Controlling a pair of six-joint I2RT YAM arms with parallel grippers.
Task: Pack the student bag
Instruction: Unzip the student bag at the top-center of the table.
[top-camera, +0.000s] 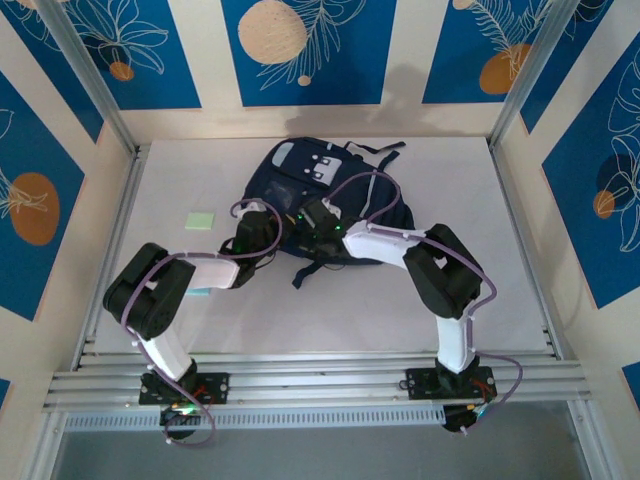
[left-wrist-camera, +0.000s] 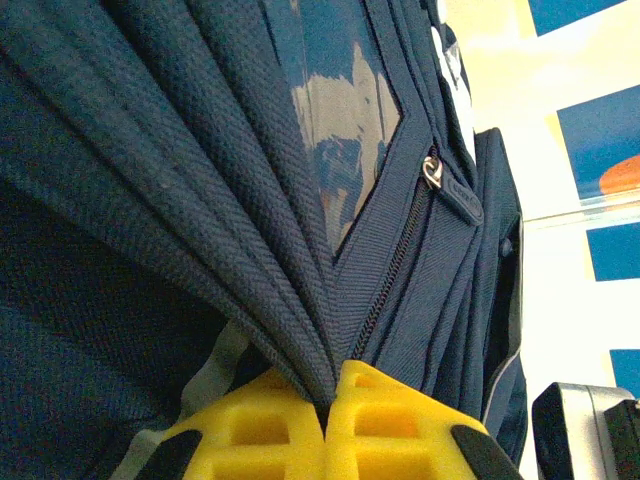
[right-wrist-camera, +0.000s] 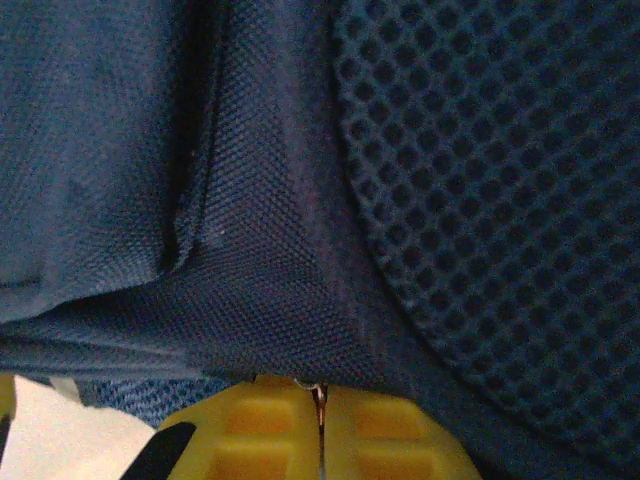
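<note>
The student bag (top-camera: 335, 180), dark navy with white front patches, lies in the middle of the white table. My left gripper (top-camera: 280, 228) sits at its near left edge. In the left wrist view, this gripper (left-wrist-camera: 335, 385) is shut, its yellow fingers pinching a bunch of navy folds (left-wrist-camera: 200, 150) beside a zipper line. My right gripper (top-camera: 312, 222) meets the bag just to the right. In the right wrist view the right gripper (right-wrist-camera: 320, 392) is shut under the navy fabric (right-wrist-camera: 250, 200), with a thin metal piece like a zipper pull caught between the fingers. Padded mesh (right-wrist-camera: 500, 180) lies to the right.
A pale green note pad (top-camera: 201, 220) lies on the table (top-camera: 420, 310) left of the bag. A black strap (top-camera: 305, 275) trails toward the near edge. Metal frame posts (top-camera: 90, 90) and walls close in the sides and back.
</note>
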